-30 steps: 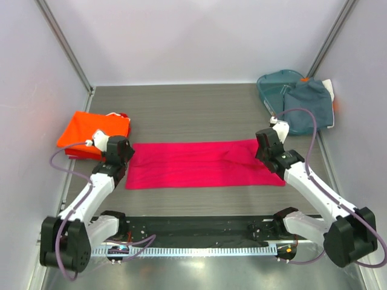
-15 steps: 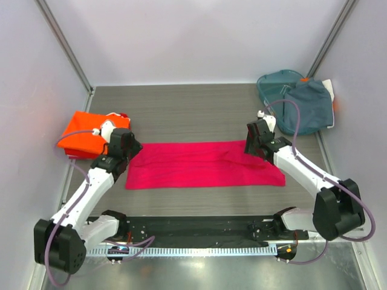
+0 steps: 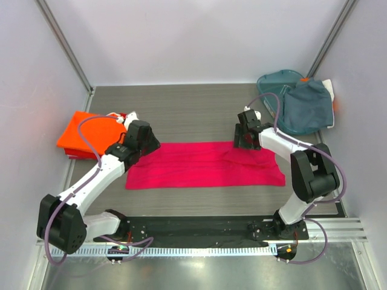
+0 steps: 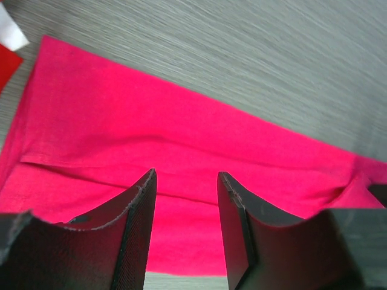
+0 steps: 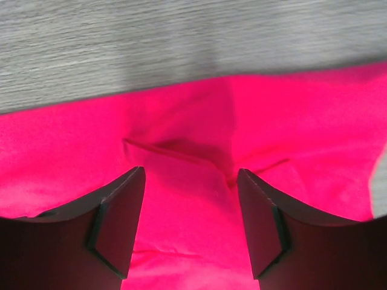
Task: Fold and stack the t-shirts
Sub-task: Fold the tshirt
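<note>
On the grey wood-grain table [image 3: 193, 115] between pale walls [image 3: 199, 36] lies a magenta-pink t-shirt [image 3: 199, 166].

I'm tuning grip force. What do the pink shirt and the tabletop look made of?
The magenta t-shirt looks like soft matte cloth: it creases and folds. The table looks like hard grey wood-grain laminate, judging by fine streaks, though that is unsure.

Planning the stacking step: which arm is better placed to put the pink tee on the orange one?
Probably the left. The orange tee lies far left, beside the left gripper, open over the left end of the pink tee. The right gripper, open, is at the opposite end.
</note>
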Controlling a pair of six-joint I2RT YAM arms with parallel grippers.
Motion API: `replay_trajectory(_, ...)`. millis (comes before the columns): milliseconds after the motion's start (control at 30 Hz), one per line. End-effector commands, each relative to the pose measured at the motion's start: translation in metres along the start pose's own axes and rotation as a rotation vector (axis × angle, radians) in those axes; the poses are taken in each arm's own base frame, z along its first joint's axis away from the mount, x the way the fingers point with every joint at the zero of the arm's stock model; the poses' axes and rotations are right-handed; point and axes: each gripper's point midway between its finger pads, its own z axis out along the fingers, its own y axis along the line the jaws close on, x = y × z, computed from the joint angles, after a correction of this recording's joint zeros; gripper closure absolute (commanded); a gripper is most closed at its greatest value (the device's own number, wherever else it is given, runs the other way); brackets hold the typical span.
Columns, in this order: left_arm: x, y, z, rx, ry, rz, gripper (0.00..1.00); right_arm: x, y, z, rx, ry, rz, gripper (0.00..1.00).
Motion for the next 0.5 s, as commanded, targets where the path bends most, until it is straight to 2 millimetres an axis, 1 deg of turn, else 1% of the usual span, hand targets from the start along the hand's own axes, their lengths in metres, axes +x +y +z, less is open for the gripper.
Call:
replay_trajectory(0,0.009,-0.012,0.000,0.068,0.037,0.048,0.55,-0.016,0.018,0.004,-0.070,-0.018,-0.014,0.34)
replay_trajectory(33,0.012,-0.013,-0.001,0.076,0.044,0.060,0.55,-0.014,0.019,0.005,-0.079,-0.011,-0.018,0.37)
replay_trajectory(67,0.017,-0.010,-0.001,0.072,0.054,0.069,0.55,-0.009,0.019,0.005,-0.084,-0.001,-0.021,0.40)
replay_trajectory(133,0.023,-0.009,-0.003,0.080,0.061,0.079,0.55,-0.006,0.022,-0.001,-0.120,-0.001,-0.013,0.52)
replay_trajectory(167,0.026,-0.006,-0.004,0.080,0.065,0.081,0.55,0.000,0.022,-0.002,-0.131,0.012,-0.014,0.57)
replay_trajectory(200,0.028,-0.008,-0.006,0.091,0.068,0.088,0.55,0.004,0.026,-0.005,-0.160,0.022,-0.012,0.66)
replay_trajectory(233,0.030,-0.007,-0.006,0.091,0.071,0.091,0.55,0.003,0.027,-0.013,-0.180,0.010,-0.009,0.72)
replay_trajectory(267,0.033,-0.005,-0.006,0.089,0.077,0.097,0.55,0.009,0.026,-0.015,-0.189,0.021,-0.004,0.83)
replay_trajectory(333,0.036,-0.007,-0.010,0.107,0.082,0.100,0.55,0.014,0.026,-0.024,-0.215,0.021,0.010,0.87)
replay_trajectory(367,0.038,-0.009,-0.011,0.118,0.086,0.102,0.55,0.019,0.024,-0.034,-0.229,0.010,0.026,0.90)
replay_trajectory(433,0.044,-0.016,-0.013,0.147,0.107,0.115,0.55,0.026,0.023,-0.042,-0.251,0.013,0.037,0.89)
replay_trajectory(467,0.046,-0.019,-0.013,0.155,0.113,0.120,0.55,0.033,0.018,-0.048,-0.249,0.012,0.045,0.89)
